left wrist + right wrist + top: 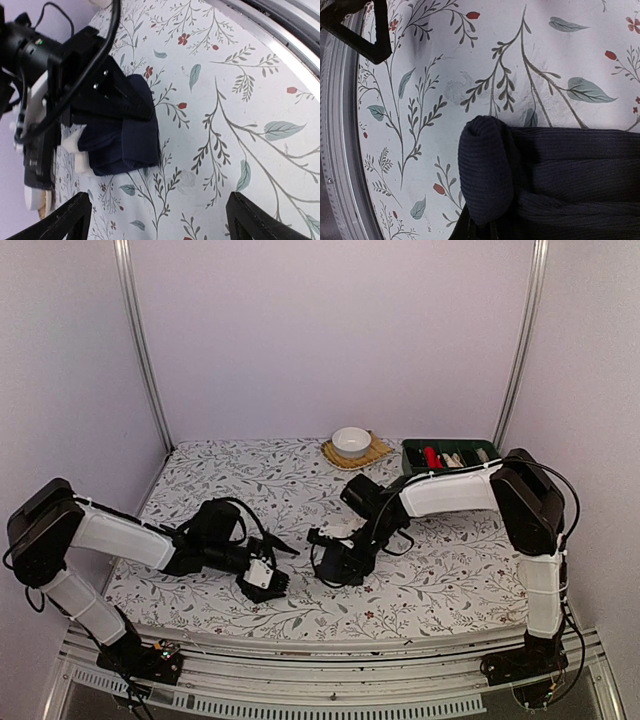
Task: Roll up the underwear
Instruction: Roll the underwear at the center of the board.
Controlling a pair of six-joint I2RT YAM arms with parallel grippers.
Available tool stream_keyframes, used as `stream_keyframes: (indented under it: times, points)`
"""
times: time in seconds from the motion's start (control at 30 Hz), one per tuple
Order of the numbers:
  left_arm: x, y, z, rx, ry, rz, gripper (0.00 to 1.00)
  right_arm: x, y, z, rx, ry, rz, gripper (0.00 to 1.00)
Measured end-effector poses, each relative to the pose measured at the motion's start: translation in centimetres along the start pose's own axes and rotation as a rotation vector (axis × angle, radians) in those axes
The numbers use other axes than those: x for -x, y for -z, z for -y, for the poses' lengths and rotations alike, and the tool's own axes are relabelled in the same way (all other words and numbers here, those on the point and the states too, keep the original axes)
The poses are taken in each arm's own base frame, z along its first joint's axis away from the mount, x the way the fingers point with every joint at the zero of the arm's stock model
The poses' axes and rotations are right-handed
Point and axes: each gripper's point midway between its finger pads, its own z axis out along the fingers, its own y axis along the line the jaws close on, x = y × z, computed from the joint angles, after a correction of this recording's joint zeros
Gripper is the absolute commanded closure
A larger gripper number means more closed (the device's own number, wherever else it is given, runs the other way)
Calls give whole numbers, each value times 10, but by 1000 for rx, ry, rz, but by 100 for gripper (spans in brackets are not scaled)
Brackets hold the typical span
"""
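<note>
One dark navy bundle, the underwear (540, 170), lies on the floral counter (450, 570) near its front edge, between the two arms. It is wound into a thick roll: the right wrist view shows a rounded, ribbed end bulging toward the metal rail, with layered folds behind it. The right fingers (120, 97) are pressed together on the cloth, pinching a fold of it. That grip looks meant to stop the turns from springing loose. The left fingers (70, 220) stand spread wide and empty, near the roll but clear of it, their tips framing bare counter. Set apart like that, they put no drag on the cloth and are placed to come in if the end needs tucking. By my reading the rolling is largely done, and what remains is for the left fingers to come in and grip the cloth and the right to grip it again. I see no second garment on the counter.
</note>
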Motion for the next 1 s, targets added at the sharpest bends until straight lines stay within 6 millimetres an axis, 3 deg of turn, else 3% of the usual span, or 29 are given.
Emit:
stream_keyframes:
  times: [0.23,0.43,0.6,0.87,0.93,1.0]
  points:
    - [28,-23,7,39,-204,7,22,1,-5,-11,153,-72,-19,94]
    - [14,-47,19,38,-283,-86,36,-2,-5,-13,216,-119,-31,94]
    - [11,-64,2,112,-324,-145,38,-5,-4,-13,233,-138,-39,94]
    - [3,-75,-13,136,-308,-206,45,-6,-3,-13,238,-144,-42,95]
    - [1,-77,-15,139,-306,-217,51,-7,-3,-13,238,-145,-43,95]
    - [0,-79,-15,136,-304,-225,67,-7,-2,-13,238,-147,-44,95]
